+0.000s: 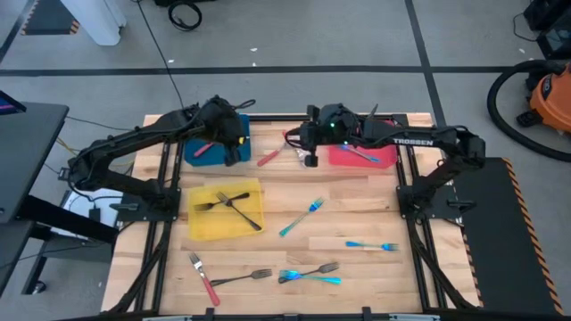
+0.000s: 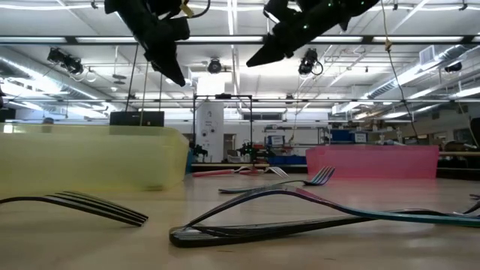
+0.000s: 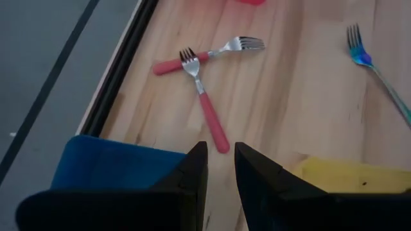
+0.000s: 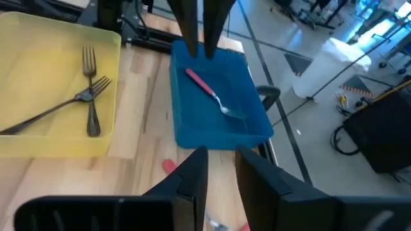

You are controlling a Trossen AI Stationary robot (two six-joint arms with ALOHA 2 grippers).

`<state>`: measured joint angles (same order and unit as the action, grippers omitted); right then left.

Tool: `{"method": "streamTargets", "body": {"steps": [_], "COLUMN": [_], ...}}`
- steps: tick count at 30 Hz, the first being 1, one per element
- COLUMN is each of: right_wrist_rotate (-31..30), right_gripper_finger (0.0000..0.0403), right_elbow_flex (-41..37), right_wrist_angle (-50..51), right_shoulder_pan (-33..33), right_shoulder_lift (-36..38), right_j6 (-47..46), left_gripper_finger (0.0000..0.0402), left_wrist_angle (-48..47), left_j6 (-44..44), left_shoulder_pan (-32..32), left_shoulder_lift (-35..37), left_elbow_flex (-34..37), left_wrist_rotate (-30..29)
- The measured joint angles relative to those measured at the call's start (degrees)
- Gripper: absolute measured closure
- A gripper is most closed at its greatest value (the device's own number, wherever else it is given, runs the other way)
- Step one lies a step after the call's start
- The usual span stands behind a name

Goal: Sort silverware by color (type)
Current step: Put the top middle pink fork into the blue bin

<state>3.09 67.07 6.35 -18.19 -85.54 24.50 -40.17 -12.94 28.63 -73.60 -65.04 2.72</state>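
Crossed red forks (image 3: 204,83), heads outward.

A big industrial lab hall – exposed ceiling beams (image 2: 240,41), concrete floor (image 1: 294,36), an orange shop vacuum (image 1: 546,89) beside the bench (image 1: 357,267)

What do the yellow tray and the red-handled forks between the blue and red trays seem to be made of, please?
Yellow tray: likely translucent plastic; in the low view light glows through its wall. Red-handled forks: shiny silver heads, probably metal, with matte red handles, perhaps plastic or coating.
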Motion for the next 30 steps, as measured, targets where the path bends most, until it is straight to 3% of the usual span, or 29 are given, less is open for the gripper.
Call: {"method": "streamTargets", "body": {"steps": [9,14,17,23,30], "right_wrist_rotate": [1.6,6.7,8.5,9.3,9.2], "right_gripper_finger": [0.03,0.0304,0.0308,0.0317,0.0318], "right_elbow_flex": [0.0,2.0,6.3,19.2,27.8], "right_wrist_angle": [-9.9,-10.9,-6.7,10.8,20.5], "right_shoulder_pan": [-5.9,-9.2,-9.9,-9.9,-10.4], "right_shoulder_lift": [-7.9,-13.2,-17.0,-25.3,-33.4], "right_j6": [10.3,13.1,13.3,19.7,25.4], "left_gripper_finger": [0.0324,0.0324,0.0324,0.0324,0.0324], "left_wrist_angle": [3.7,4.3,4.2,3.8,0.8], "left_j6": [0.3,0.3,0.3,0.3,0.3], "left_shoulder_pan": [-1.9,-1.8,-1.9,-1.8,-1.8], "left_shoulder_lift": [0.0,0.0,0.0,0.0,0.0], "left_elbow_flex": [0.0,0.0,0.0,0.0,0.0], "left_wrist_rotate": [0.2,0.1,0.2,0.1,0.1]}}
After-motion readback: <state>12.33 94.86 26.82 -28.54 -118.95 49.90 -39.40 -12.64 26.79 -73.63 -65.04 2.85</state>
